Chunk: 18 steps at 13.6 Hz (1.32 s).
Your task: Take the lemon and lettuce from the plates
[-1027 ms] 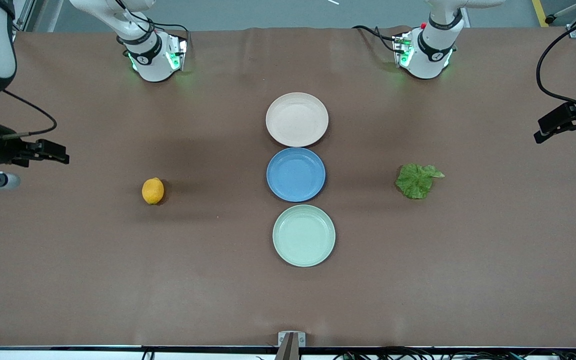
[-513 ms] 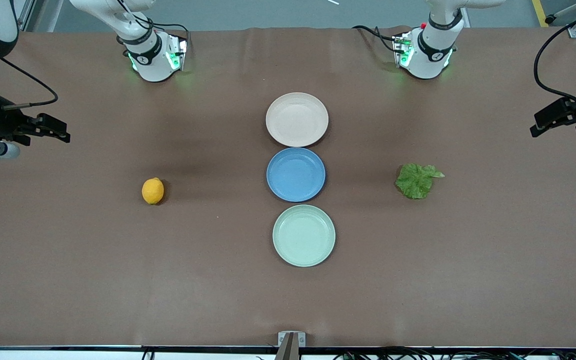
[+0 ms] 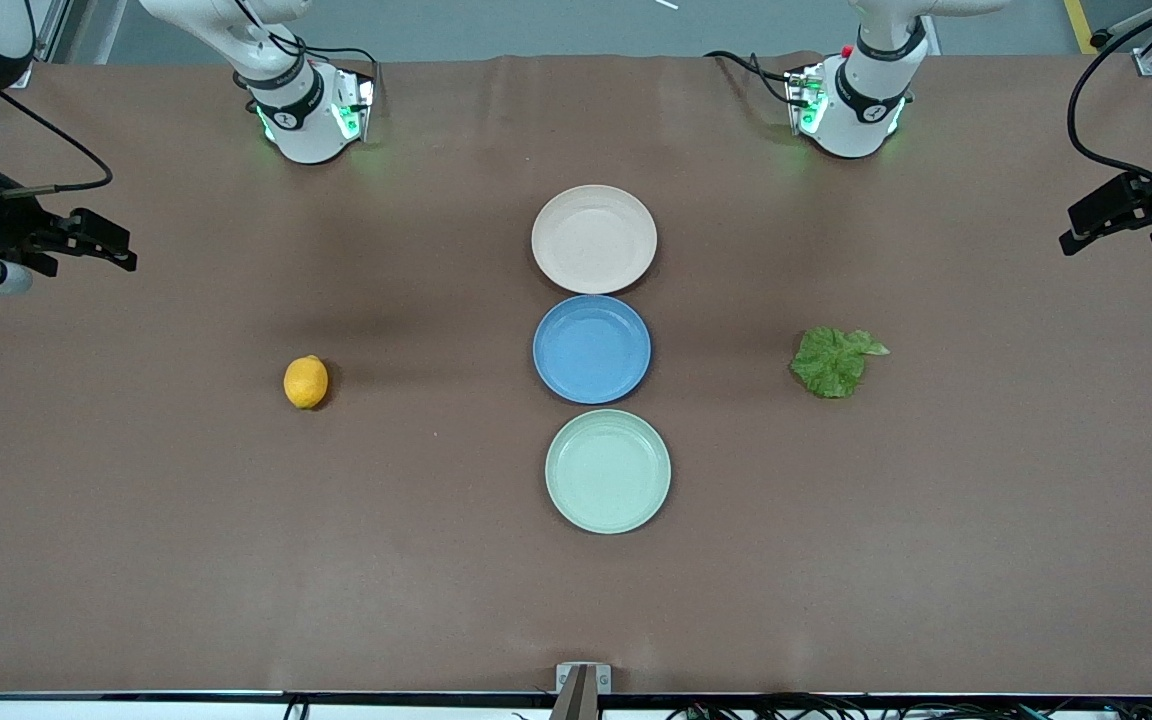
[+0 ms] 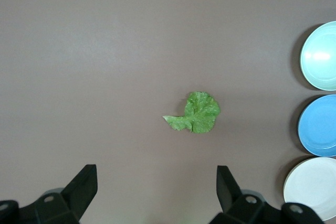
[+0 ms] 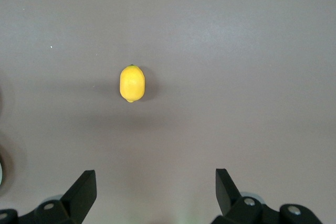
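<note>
The lemon point(image 3: 306, 382) lies on the bare table toward the right arm's end, off the plates; it also shows in the right wrist view point(image 5: 132, 83). The lettuce point(image 3: 834, 360) lies on the bare table toward the left arm's end, also in the left wrist view point(image 4: 197, 113). The beige-pink plate point(image 3: 593, 239) and the mint green plate point(image 3: 607, 470) are empty. My right gripper point(image 3: 116, 246) is open and empty, up over the table's edge at the right arm's end. My left gripper point(image 3: 1086, 225) is open and empty, up over the left arm's end.
An empty blue plate point(image 3: 591, 348) sits between the two task plates in a row down the table's middle. The three plates also show at the edge of the left wrist view point(image 4: 318, 129). Brown cloth covers the table.
Both grippers have barely moved. The lemon, lettuce and plates have not moved.
</note>
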Each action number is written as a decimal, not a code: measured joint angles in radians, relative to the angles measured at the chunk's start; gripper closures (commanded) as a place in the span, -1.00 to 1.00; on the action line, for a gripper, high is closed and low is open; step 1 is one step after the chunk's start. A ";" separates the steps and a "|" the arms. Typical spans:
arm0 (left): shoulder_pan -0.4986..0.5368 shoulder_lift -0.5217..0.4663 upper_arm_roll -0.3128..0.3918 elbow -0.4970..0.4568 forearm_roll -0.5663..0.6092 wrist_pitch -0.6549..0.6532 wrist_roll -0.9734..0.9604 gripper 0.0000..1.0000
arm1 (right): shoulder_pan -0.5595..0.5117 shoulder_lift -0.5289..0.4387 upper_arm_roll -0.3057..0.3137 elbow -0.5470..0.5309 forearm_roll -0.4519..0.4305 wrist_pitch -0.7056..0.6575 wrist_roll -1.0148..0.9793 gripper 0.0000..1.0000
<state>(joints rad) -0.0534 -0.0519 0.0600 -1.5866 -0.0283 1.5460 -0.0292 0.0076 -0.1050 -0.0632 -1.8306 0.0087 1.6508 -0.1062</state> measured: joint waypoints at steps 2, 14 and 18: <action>0.006 0.000 -0.009 -0.002 0.000 0.000 0.000 -1.00 | 0.000 -0.001 0.000 0.000 0.000 0.015 0.000 -1.00; 0.008 -0.001 -0.015 0.020 -0.005 0.008 0.000 -1.00 | 0.000 -0.001 0.011 0.020 -0.001 0.048 0.021 -1.00; 0.007 -0.001 -0.018 0.020 -0.005 0.008 0.000 -1.00 | 0.000 -0.001 0.011 0.019 0.000 0.050 0.022 -1.00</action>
<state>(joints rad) -0.0461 -0.0525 0.0417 -1.5671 -0.0334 1.5535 -0.0292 0.0076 -0.1060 -0.0517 -1.8112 0.0091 1.7006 -0.0841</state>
